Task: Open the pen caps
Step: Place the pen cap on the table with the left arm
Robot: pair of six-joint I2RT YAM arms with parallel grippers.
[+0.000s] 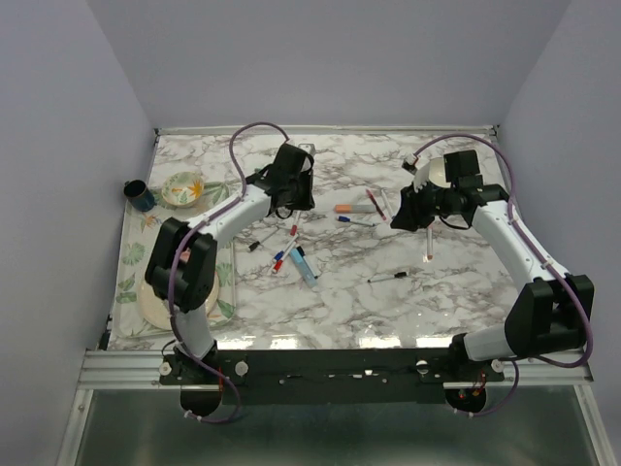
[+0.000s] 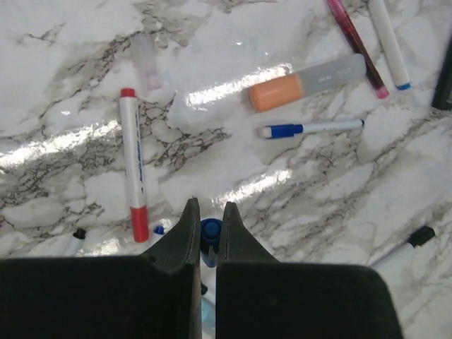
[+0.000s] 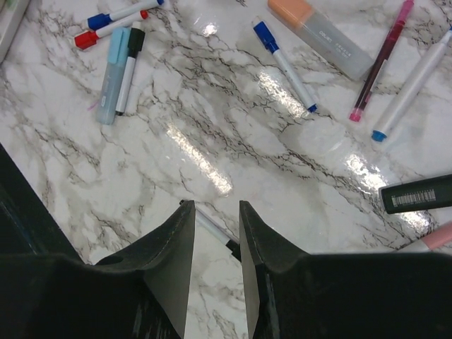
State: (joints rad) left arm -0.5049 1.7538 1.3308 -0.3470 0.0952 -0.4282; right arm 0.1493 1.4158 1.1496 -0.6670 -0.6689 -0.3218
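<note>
Marble [image 2: 296, 212]: blue cap [image 2: 210, 229] between left jaws

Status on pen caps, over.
Left gripper shut on blue piece, cap or pen unclear. Right gripper empty, thin pen on the table beyond it. Nothing in the way.

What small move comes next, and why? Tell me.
Probably keep the right end effector still, and move and open the left end effector, which is shut on a blue-tipped pen, to let that go; the right one's jaws stand apart, with nothing between them.
</note>
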